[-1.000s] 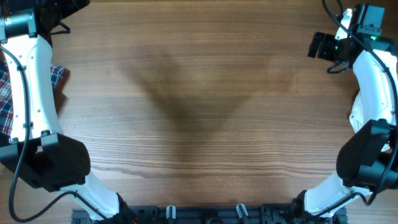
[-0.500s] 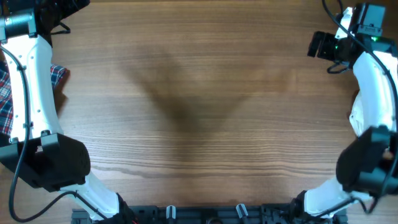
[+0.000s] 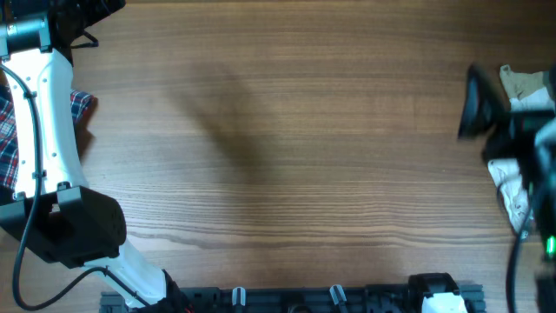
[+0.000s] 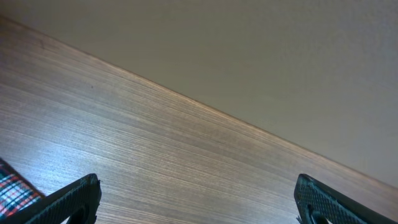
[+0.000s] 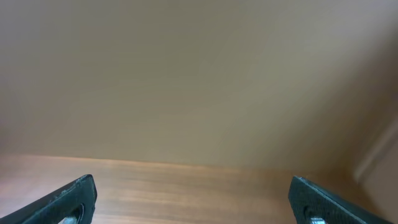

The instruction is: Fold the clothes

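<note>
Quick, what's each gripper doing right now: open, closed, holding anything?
Left gripper: open, jaws wide apart, nothing between them.
Right gripper: open, jaws wide apart, holding nothing.

The bench (image 3: pixel 287 130) fills the overhead frame. The clothes (image 3: pixel 7 148) lie at its left edge, partly under the left arm (image 3: pixel 48 113), which runs from lower left to the upper left corner. At the right edge lies another garment (image 3: pixel 526 83) (partly under the right arm (image 3: pixel 479 104)).

No readable text, label or number anywhere.
</note>
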You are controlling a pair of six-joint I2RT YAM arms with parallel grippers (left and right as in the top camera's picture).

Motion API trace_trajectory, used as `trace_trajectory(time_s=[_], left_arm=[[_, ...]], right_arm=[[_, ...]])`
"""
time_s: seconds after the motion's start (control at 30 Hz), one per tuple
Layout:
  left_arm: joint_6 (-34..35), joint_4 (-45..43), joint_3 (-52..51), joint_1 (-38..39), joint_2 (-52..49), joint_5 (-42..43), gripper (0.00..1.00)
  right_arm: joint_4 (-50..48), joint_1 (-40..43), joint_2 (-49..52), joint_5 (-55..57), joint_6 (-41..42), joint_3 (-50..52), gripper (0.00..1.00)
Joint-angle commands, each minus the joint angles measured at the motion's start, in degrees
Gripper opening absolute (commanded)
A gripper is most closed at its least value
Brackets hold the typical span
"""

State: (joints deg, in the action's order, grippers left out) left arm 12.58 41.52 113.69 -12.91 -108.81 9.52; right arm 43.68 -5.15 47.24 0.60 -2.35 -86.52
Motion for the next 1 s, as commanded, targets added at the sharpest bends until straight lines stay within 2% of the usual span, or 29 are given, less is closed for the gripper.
trace_trajectory(time_s=[0.0, 0.1, 0.23, 0.33, 0.47, 0.63, 0.73, 0.97], left_arm=[[0.3, -0.1, -0.1, -0.1, -0.4, 0.7, 1.0], [0.3, -0.1, -0.1, -0.1, -0.4, 0.7, 1.0], [0.3, -0.1, -0.1, -0.1, -0.4, 0.7, 1.0], [0.3, -0.1, -0.1, -0.1, -0.4, 0.7, 1.0], [0.3, -0.1, -0.1, -0.1, -0.4, 0.7, 1.0], [0.3, -0.1, -0.1, -0.1, -0.4, 0.7, 1.0], [0.3, -0.1, -0.1, -0.1, -0.4, 0.7, 1.0], [0.3, -0.1, -0.1, -0.1, -0.4, 0.7, 1.0]], right_arm=[[0.3, -6.1, -9.2, 3.1, -6.5, 6.5, 1.0], [-0.7, -6.8, -19.4, 2.0, -4.5, 17.4, 1.0], [-9.2, -6.8, -31.7, 2.0, 1.7, 36.7, 1.0], [-23.4, -6.8, -38.9, 2.0, 8.4, 53.7, 1.0], [-43.0, -6.8, -44.9, 2.0, 10.4, 70.1, 1.0], [-55.8, -6.8, -47.0, 2.0, 10.4, 81.2, 1.0], [-58.0, -6.0, -47.0, 2.0, 13.0, 85.7, 1.0], [-45.4, -0.4, -47.0, 2.0, 13.1, 86.2, 1.0]])
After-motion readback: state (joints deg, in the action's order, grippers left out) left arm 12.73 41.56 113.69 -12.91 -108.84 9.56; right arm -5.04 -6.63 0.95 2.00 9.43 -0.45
